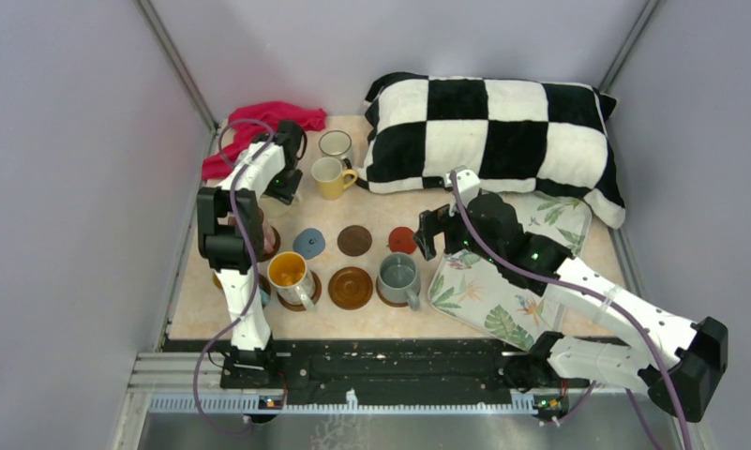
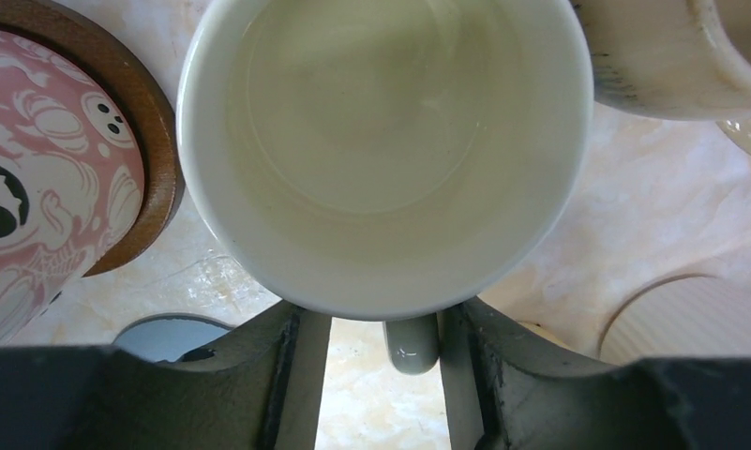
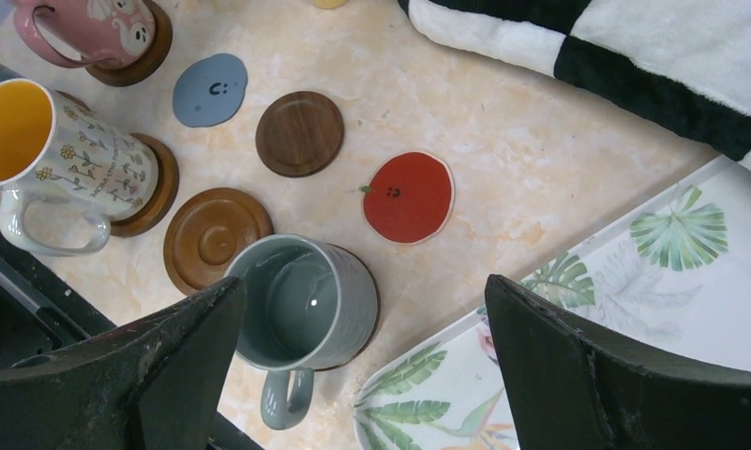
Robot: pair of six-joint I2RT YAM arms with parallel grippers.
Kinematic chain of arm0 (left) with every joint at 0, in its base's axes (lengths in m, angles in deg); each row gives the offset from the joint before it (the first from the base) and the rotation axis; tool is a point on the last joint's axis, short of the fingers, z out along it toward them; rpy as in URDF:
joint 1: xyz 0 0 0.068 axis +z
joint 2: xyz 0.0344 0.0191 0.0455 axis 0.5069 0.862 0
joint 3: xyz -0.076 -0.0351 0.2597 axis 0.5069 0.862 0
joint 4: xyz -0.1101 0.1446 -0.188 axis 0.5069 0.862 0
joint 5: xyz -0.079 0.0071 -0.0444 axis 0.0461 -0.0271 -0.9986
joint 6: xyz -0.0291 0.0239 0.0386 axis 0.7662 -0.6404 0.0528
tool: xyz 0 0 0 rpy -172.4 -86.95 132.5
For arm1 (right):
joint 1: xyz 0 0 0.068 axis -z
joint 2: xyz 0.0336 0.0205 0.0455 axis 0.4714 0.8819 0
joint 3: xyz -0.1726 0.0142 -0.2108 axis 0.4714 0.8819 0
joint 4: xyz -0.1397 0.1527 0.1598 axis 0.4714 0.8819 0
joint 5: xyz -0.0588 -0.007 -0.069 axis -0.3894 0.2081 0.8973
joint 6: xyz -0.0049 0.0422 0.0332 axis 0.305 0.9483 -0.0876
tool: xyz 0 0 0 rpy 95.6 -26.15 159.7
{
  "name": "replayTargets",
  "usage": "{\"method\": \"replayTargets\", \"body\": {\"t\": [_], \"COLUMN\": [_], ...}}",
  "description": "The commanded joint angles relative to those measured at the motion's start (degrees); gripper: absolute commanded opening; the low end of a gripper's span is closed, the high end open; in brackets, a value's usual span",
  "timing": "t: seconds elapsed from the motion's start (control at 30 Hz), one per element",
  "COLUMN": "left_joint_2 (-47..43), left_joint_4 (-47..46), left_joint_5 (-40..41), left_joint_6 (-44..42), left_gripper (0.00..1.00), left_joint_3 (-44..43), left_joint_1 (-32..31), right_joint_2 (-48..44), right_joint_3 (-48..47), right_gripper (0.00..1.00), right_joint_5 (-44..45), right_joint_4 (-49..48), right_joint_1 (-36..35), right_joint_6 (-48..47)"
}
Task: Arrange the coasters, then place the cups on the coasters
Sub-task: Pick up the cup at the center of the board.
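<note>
Top view: the left gripper (image 1: 285,180) sits toward the table's far-left corner, beside a yellow mug (image 1: 332,178) and a cream mug (image 1: 335,145), and its jaws are hidden there. The right gripper (image 1: 428,232) hangs mid-table, next to the leaf-print tray (image 1: 503,309).

Left wrist: the fingers (image 2: 287,375) stand narrowed either side of the handle of an empty pale mug (image 2: 381,150). Table shows between the handle and one finger.

Right wrist: the jaws are spread wide and hold nothing, above an empty grey mug (image 3: 301,305). Beyond it lie a red coaster (image 3: 409,197), a dark wooden coaster (image 3: 299,133) and a blue-grey coaster (image 3: 209,89).
</note>
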Motion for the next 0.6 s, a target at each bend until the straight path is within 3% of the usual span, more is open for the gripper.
{"method": "replayTargets", "body": {"t": [0.0, 0.37, 0.57], "left_joint_2": [-1.00, -2.37, -3.18], "left_joint_4": [1.31, -2.29, -3.99], "left_joint_5": [0.49, 0.91, 0.62], "left_joint_6": [-1.34, -5.05, -6.29], "left_gripper": [0.49, 0.49, 0.40], "left_joint_3": [1.65, 5.84, 7.92], "left_joint_1": [-0.22, -0.29, -0.27], "right_joint_2": [-1.50, -2.59, -3.08], "right_joint_3": [-0.07, -0.43, -1.00], "right_gripper": [0.99, 0.99, 0.99], "right_joint_5": [0.00, 0.32, 0.66], "right_joint_4": [-2.50, -1.68, -1.17], "right_joint_1": [0.35, 0.38, 0.36], "right_joint_6": [0.06, -0.07, -0.24]}}
